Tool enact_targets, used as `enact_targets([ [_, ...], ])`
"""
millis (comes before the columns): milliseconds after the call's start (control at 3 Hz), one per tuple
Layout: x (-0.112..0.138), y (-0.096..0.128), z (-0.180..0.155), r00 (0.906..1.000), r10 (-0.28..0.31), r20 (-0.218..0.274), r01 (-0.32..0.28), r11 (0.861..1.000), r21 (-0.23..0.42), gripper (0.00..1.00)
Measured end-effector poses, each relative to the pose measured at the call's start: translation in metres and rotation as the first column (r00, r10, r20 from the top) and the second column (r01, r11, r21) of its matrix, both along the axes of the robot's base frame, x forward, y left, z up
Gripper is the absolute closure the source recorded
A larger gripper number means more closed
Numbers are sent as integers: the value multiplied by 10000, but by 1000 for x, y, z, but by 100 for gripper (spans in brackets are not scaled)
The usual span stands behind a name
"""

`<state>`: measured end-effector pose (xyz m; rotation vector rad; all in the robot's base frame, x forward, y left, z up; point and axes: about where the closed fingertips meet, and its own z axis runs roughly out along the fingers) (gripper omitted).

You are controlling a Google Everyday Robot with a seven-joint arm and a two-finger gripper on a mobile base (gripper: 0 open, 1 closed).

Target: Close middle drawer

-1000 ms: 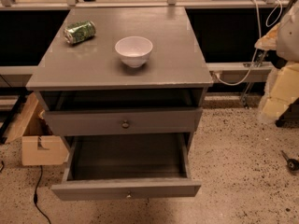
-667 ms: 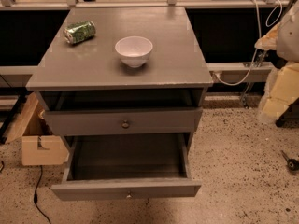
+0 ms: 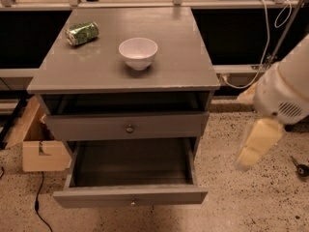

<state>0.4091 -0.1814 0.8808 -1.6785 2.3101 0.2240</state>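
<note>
The middle drawer [image 3: 130,195] is pulled far out of the grey cabinet [image 3: 58,76]. Its plain flat front faces me low in the view, with a tiny metal knob [image 3: 133,203] at its centre, and its inside looks empty. Above it, the taller-fronted drawer [image 3: 87,126] with a dark round knob [image 3: 129,128] stands slightly out. My gripper [image 3: 257,144], a cream-coloured piece under the white arm [image 3: 285,93], hangs to the right of the cabinet. It is level with the open drawer, apart from it, and touches nothing.
A white bowl [image 3: 138,52] and a crushed green can [image 3: 82,33] sit on the cabinet top. A cardboard box [image 3: 36,146] stands on the speckled floor left of the cabinet. Cables [image 3: 265,42] hang at the right, and a small dark object [image 3: 300,168] lies on the floor.
My arm has swung down and to the left, bringing the gripper lower and closer to the cabinet's right side. The drawers, bowl and can have not moved.
</note>
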Motion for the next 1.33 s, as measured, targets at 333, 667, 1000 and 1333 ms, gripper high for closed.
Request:
enact_targets([
  [333, -22, 32, -72, 9920, -602, -1109, 748, 9883, 1327, 0],
  [667, -41, 34, -100, 9846, -615, -1638, 823, 9890, 1229, 0],
  [1000, -41, 34, -100, 9846, -615, -1638, 822, 9890, 1230, 0],
  [1333, -43, 35, -135, 9875, -81, -1571, 343, 9858, 1642, 0],
])
